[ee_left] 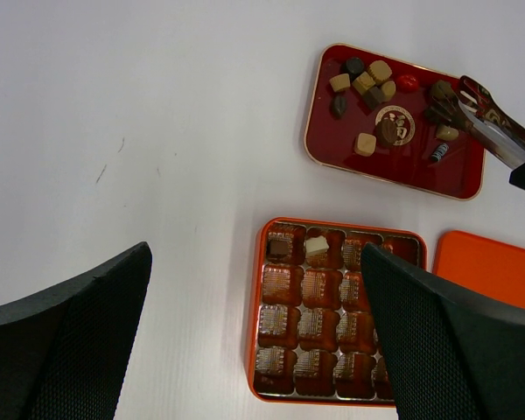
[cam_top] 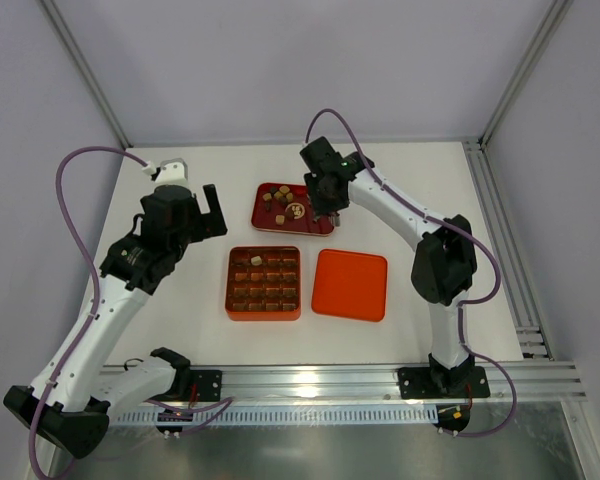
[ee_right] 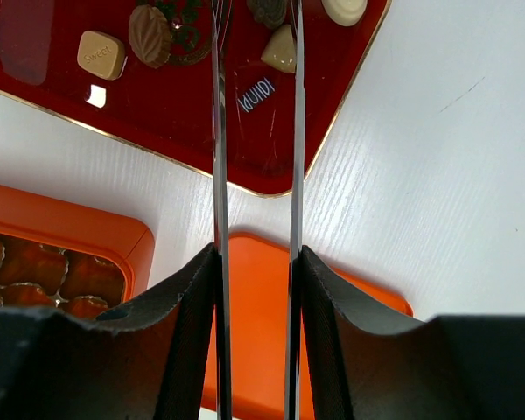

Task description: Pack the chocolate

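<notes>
Several chocolate pieces [cam_top: 280, 195] in brown, tan and cream lie in the dark red tray [cam_top: 270, 222]. In the left wrist view they are spread across the tray. The orange box [cam_top: 264, 314] holds a dark piece [ee_left: 280, 248] and a cream piece [ee_left: 317, 247] in its top row. My right gripper [cam_top: 325, 205] is shut on metal tongs [ee_right: 217, 175]. The tong tips reach into the tray, with a dark brown piece [ee_right: 280, 51] between the blades. My left gripper [ee_left: 255, 262] is open and empty, above the box's left edge.
The flat orange lid [cam_top: 350, 284] lies right of the box, under my right wrist [ee_right: 254, 350]. The tray has a round emblem [ee_left: 394, 127]. A metal rail runs along the table's right side [cam_top: 500, 230].
</notes>
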Tool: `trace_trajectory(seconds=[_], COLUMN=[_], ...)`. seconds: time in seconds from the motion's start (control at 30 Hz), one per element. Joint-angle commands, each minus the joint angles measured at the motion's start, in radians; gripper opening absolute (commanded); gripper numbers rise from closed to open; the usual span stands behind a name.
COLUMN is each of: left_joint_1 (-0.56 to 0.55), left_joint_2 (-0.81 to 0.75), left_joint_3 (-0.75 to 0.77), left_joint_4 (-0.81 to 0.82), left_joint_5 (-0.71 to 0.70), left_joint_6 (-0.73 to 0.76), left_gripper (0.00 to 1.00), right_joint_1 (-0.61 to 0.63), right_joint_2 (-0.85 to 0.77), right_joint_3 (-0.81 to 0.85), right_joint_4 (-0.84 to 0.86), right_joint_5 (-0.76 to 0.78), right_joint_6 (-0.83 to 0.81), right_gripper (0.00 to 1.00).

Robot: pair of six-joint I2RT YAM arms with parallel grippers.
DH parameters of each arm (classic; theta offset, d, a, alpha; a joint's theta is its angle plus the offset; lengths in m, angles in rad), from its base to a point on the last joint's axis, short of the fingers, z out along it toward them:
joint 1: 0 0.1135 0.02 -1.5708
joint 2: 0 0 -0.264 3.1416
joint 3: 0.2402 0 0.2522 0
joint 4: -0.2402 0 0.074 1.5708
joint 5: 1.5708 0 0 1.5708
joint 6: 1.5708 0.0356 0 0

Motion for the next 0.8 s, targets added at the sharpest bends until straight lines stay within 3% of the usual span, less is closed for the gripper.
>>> trace_trajectory(seconds=[0.0,0.77], left_joint_1=[0.008,0.012], left_joint_2=[-0.003,0.002], left_joint_3=[-0.001,0.000], left_joint_4=[0.041,0.038], left_joint_5=[0.005,0.008], left_joint_6=[0.009,0.009], left_gripper=[1.00,1.00], right_joint_1=[-0.011,-0.026], right_joint_2=[-0.017,0.043], right_joint_3=[0.036,0.014], right_joint_4=[0.000,0.026], right_joint_5=[0.020,-0.046], right_joint_6=[-0.016,-0.018], right_gripper=[0.43,0.43])
